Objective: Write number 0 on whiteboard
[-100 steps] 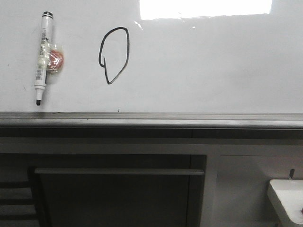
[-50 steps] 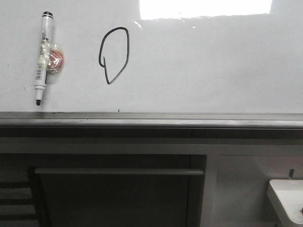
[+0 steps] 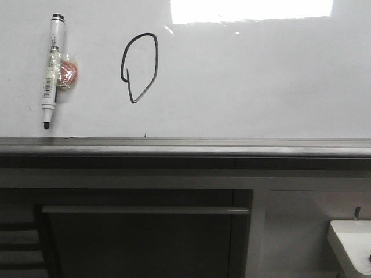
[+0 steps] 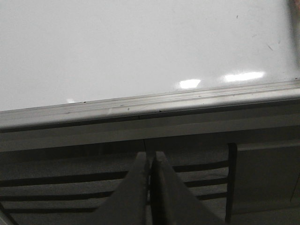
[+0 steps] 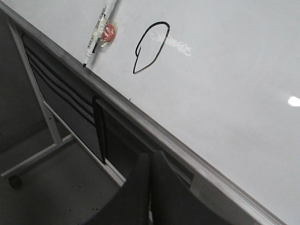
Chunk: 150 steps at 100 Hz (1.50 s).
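Note:
The number 0 [image 3: 139, 68] is a thin black lopsided loop with a pointed bottom, drawn on the glossy whiteboard [image 3: 261, 81]; it also shows in the right wrist view as the number 0 [image 5: 151, 47] on the whiteboard [image 5: 234, 70]. A white marker pen [image 3: 53, 69] with a pink blob at its side rests on the board left of the loop, tip down; the marker pen [image 5: 100, 32] shows in the right wrist view too. My left gripper [image 4: 151, 157] is shut and empty, below the board's grey ledge [image 4: 140, 105]. Below the ledge as well, my right gripper [image 5: 150, 157] is shut on nothing. Neither gripper shows in the front view.
A grey metal ledge [image 3: 185, 145] runs along the board's lower edge. Under it is a dark panel with a rail [image 3: 145, 211]. A white block [image 3: 351, 246] sits at the lower right. The stand's leg and caster [image 5: 28, 161] rest on the floor.

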Motion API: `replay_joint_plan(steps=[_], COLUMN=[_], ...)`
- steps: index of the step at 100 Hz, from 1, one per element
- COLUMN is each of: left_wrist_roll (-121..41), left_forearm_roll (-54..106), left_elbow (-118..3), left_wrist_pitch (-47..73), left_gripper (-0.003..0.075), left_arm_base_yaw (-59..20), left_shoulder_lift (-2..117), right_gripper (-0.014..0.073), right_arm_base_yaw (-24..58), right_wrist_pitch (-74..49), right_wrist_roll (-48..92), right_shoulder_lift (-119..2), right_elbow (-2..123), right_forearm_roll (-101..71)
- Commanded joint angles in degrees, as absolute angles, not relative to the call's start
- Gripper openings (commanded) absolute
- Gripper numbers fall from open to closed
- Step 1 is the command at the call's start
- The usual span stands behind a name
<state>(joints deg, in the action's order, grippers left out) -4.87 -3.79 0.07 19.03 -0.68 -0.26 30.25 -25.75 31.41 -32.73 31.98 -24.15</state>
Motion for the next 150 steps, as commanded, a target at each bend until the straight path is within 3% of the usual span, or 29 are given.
replay_joint_plan(steps=[1, 44, 71, 86, 92, 109, 150], left_wrist_roll=[-4.19, -4.19, -4.19, -4.19, -4.19, -4.19, -4.19], left_forearm_roll=[-4.01, -4.01, -4.01, -4.01, -4.01, -4.01, -4.01], left_elbow=[0.67, 0.67, 0.67, 0.67, 0.67, 0.67, 0.67], left_wrist_pitch=[16.03, 16.03, 16.03, 16.03, 16.03, 16.03, 16.03], left_gripper=[-0.002, -0.002, -0.002, -0.002, -0.002, -0.002, -0.002], left_arm_base_yaw=[-0.57, -0.57, -0.57, -0.57, -0.57, -0.57, -0.57], left_shoulder_lift=[-1.75, -1.75, -1.75, -1.75, -1.75, -1.75, -1.75], right_gripper=[-0.0067, -0.0067, -0.0067, -0.0067, -0.0067, -0.0067, -0.0067], right_arm_base_yaw=[29.94, 29.94, 29.94, 29.94, 29.7, 23.16, 1.15], right_wrist_pitch=[-21.96, -21.91, -15.77, -11.79, -9.65, -3.08, -3.66], right_wrist_roll=[31.46, 31.46, 30.7, 3.81, -0.42, -0.59, -0.59], right_shoulder_lift=[-32.89, -32.89, -32.39, -29.36, -27.94, -21.34, -2.26], right_elbow=[33.46, 33.32, 33.32, 32.03, 30.11, 22.25, 6.8], right_forearm_roll=[-24.27, -24.27, -21.86, 0.0, 4.46, 4.58, 4.58])
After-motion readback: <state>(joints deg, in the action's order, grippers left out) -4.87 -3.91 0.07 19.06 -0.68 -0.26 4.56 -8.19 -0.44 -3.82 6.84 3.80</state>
